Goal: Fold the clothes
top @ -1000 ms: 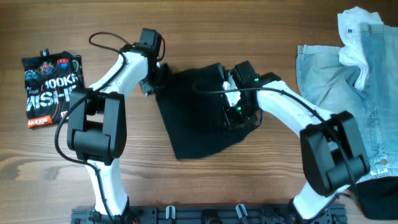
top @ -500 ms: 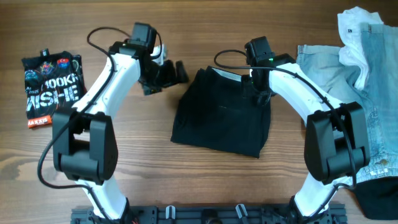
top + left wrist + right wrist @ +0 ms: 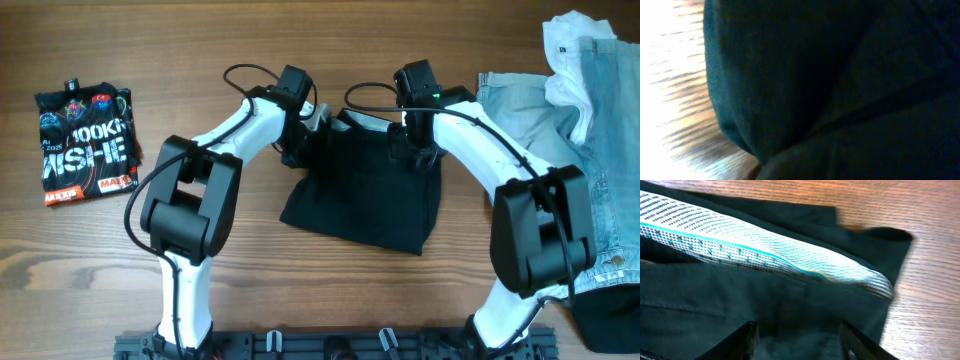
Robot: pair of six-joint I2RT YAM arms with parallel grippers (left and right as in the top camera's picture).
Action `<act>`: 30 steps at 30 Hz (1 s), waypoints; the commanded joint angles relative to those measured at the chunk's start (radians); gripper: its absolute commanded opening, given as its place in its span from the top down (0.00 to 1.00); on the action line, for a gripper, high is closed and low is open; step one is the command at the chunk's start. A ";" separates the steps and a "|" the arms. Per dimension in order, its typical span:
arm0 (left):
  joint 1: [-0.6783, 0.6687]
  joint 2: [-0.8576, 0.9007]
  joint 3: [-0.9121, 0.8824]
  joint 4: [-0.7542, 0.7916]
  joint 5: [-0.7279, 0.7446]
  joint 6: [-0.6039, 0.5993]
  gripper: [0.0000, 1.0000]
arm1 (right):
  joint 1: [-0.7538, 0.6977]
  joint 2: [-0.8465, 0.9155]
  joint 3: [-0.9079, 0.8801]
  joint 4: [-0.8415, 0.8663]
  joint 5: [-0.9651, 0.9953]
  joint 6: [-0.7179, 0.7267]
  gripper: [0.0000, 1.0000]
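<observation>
The black garment [image 3: 360, 195] seemingly touches left hand [image 3: 301, 141] and right hand [image 3: 412, 150].

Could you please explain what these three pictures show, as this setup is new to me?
Two white robot arms stand at a wooden table, each ending in a two-finger gripper. The wide picture is from a camera overhead; the other two are from cameras on the wrists. The left gripper and right gripper are at the far corners of a black garment. The right one's fingers stand open over the cloth, near its white band. The left wrist view shows mostly dark cloth, so its grip cannot be judged. A printed T-shirt lies to the left, denim and white clothing to the right.
</observation>
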 commanded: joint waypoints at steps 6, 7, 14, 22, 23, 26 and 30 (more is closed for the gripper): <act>0.488 -0.339 0.103 -0.103 -0.486 0.001 0.96 | -0.085 -0.394 0.016 -0.088 0.043 -0.018 0.25; 0.562 -0.381 0.103 -0.083 -0.502 0.001 0.96 | -0.085 -0.396 0.016 -0.108 0.043 -0.016 0.26; 0.973 -0.393 0.101 -0.026 -0.504 -0.011 0.94 | -0.085 -0.396 0.016 -0.121 0.024 -0.016 0.25; 1.020 -0.387 0.101 -0.146 -0.505 -0.011 0.40 | -0.085 -0.396 0.016 -0.121 0.025 -0.019 0.25; 1.020 -0.393 0.102 -0.187 -0.515 -0.041 0.00 | -0.085 -0.396 0.016 -0.121 0.025 -0.020 0.24; 1.049 -0.468 0.105 -0.341 -0.671 -0.305 0.00 | -0.085 -0.396 0.016 -0.117 0.025 -0.020 0.22; 1.041 -0.576 0.105 -0.323 -0.657 -0.341 0.00 | -0.085 -0.396 0.010 -0.097 0.020 -0.018 0.20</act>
